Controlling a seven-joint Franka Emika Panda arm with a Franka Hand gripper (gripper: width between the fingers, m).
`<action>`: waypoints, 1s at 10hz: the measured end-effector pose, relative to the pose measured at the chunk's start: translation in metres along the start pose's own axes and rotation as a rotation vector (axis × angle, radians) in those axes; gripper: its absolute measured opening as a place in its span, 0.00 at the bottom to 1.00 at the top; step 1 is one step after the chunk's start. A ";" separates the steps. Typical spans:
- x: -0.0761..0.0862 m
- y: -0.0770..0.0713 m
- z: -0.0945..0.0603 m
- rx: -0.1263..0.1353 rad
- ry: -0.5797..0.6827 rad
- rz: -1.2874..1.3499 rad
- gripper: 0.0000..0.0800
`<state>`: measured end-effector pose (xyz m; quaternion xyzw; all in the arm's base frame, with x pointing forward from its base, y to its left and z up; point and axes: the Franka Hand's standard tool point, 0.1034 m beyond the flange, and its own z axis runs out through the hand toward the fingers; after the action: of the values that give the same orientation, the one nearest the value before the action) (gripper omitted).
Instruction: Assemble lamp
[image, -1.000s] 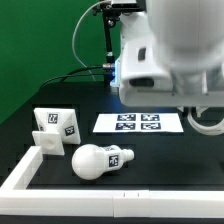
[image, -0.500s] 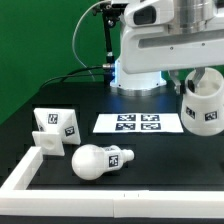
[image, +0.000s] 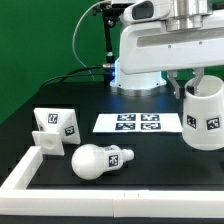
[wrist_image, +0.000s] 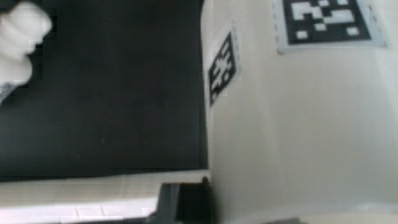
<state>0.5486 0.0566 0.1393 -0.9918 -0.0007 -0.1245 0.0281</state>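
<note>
The white tapered shade (image: 205, 115) with square tags hangs at the exterior view's right, just above the black table. My gripper (image: 200, 80) is shut on its upper rim. In the wrist view the shade's wall (wrist_image: 302, 120) fills most of the picture, with one dark finger (wrist_image: 189, 203) against it; the other finger is hidden. The rounded bulb (image: 100, 160) lies on its side near the front. The blocky base (image: 55, 128) stands at the exterior view's left. Both are apart from the gripper.
The marker board (image: 138, 123) lies flat in the middle, just left of the shade. A long white rail (image: 30, 175) borders the table's front left. The robot's white base (image: 140, 60) stands behind, with a green backdrop.
One second ago the arm blocked much of the exterior view. Since then the gripper has risen a little at the right with the shade, which now hangs higher.
</note>
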 end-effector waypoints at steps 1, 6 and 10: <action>-0.017 -0.006 -0.009 -0.008 0.055 -0.045 0.06; -0.045 -0.025 -0.012 0.001 0.135 -0.073 0.06; -0.075 -0.028 -0.003 -0.006 0.106 -0.184 0.06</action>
<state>0.4747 0.0848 0.1257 -0.9797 -0.0900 -0.1786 0.0135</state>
